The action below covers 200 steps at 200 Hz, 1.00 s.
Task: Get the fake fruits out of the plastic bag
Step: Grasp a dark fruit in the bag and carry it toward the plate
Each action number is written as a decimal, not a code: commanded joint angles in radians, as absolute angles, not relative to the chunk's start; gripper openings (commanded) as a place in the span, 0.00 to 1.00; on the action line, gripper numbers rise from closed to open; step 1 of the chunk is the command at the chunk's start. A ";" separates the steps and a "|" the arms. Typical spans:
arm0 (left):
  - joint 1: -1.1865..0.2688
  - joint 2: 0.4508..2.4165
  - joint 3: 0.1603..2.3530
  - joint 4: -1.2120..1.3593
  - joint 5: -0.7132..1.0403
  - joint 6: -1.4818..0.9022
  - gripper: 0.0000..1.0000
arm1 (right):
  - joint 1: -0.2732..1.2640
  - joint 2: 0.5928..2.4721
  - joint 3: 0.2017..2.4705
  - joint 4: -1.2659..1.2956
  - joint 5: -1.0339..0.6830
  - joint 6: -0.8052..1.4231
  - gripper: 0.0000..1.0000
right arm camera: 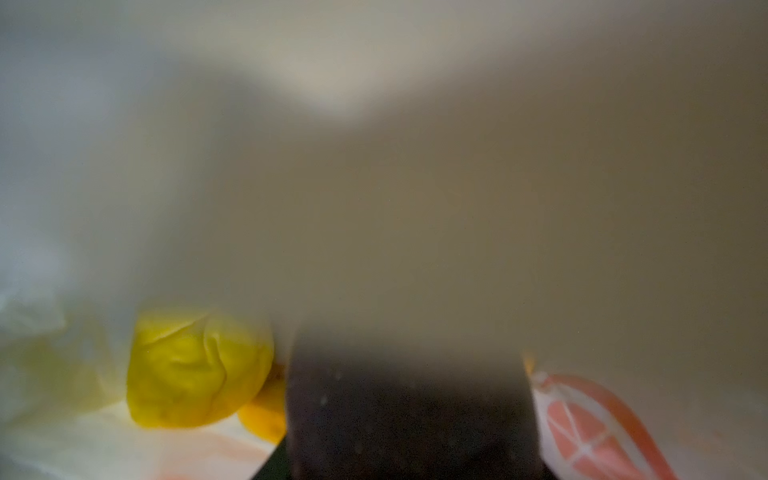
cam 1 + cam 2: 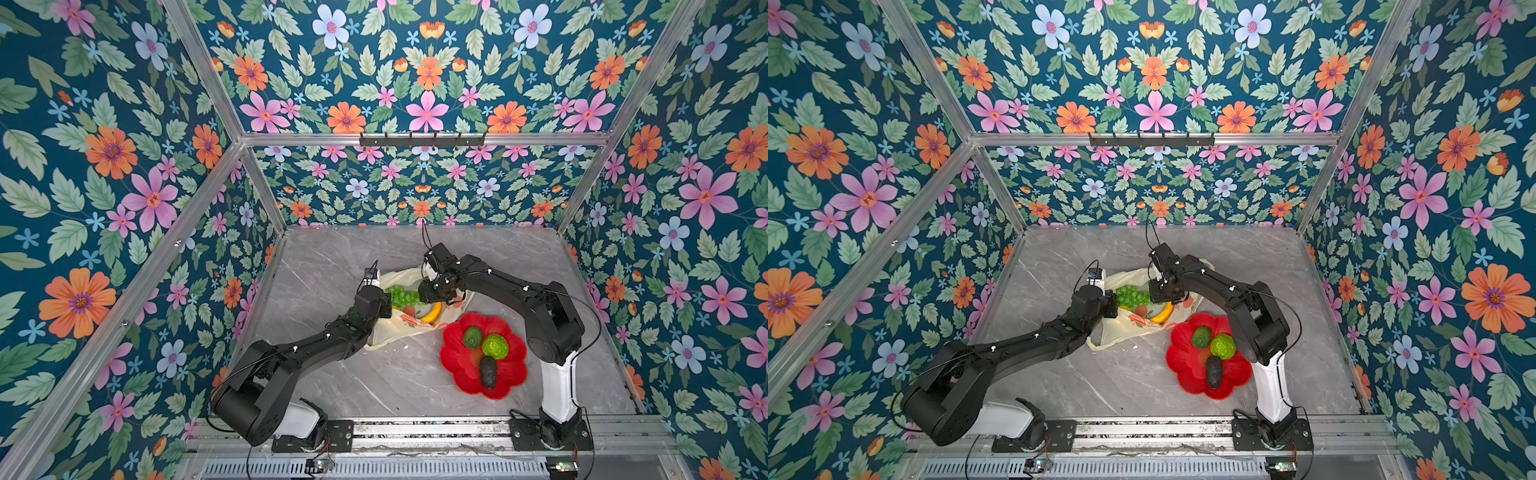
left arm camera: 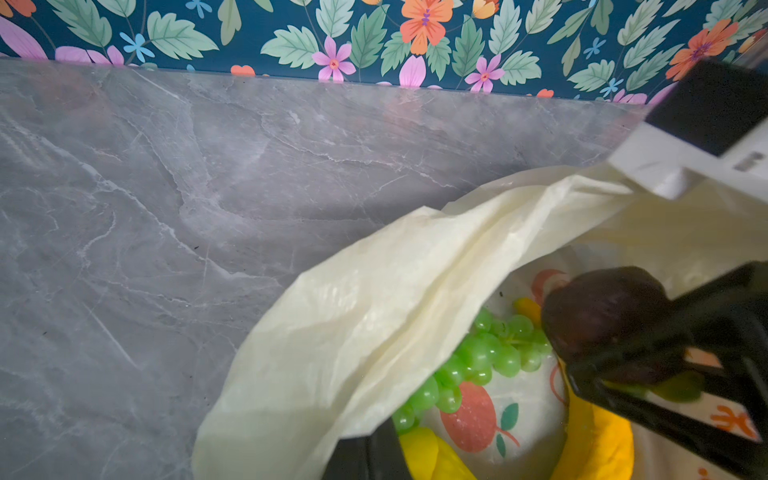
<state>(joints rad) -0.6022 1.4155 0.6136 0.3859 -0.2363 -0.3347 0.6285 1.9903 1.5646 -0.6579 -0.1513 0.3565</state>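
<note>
- Left arm (image 2: 316, 345) and right arm (image 2: 498, 282): matte black, chunky rounded links.
- Glossy white shell (image 2: 559, 382) on each lowest link, above black bolted base plates (image 2: 521, 436).
- Thin black cables (image 2: 598, 322) loop alongside.
- Small white dots (image 2: 525, 287) at the joints, perhaps screws.
- Right gripper (image 3: 615, 332): black fingers, white housing.

Fake fruit is unpacked inside a floral-papered test cell. A pale-yellow plastic bag (image 2: 1117, 330) lies open on a grey marbled table (image 2: 1121, 382). The left gripper (image 2: 1112, 305), jaws closed, sits at the bag's left rim. The right gripper (image 2: 1168, 296) dips into the bag's mouth from its right side, with its fingertips hidden. A green grape bunch (image 2: 1132, 296) and a yellow banana (image 2: 1164, 314) show inside the bag, and a small reddish shape between them is too small to identify. Just right of the bag, a red flower-shaped plate (image 2: 1183, 376) holds three fruits. The green avocado (image 2: 1201, 336) lies nearest the bag, then the bumpy green fruit (image 2: 1222, 346), and the dark avocado (image 2: 1214, 371) lies farthest from it.
</note>
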 commanded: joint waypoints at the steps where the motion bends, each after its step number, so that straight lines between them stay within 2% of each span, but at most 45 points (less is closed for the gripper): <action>1: -0.601 1.418 0.624 0.373 -0.238 -0.324 0.00 | 0.645 1.935 1.535 -0.780 -0.166 0.326 0.45; 116: -0.601 1.422 0.625 0.371 -0.241 -0.321 0.00 | 0.742 1.694 1.332 -1.227 -0.164 0.338 0.45; 200: -0.601 1.430 0.627 0.373 -0.244 -0.321 0.00 | 0.762 1.735 1.253 -1.290 -0.192 0.352 0.45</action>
<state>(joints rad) -0.6018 1.4235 0.6186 0.3664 -0.2367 -0.3344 0.7597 1.7176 1.2640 -1.2491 -0.1799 0.3416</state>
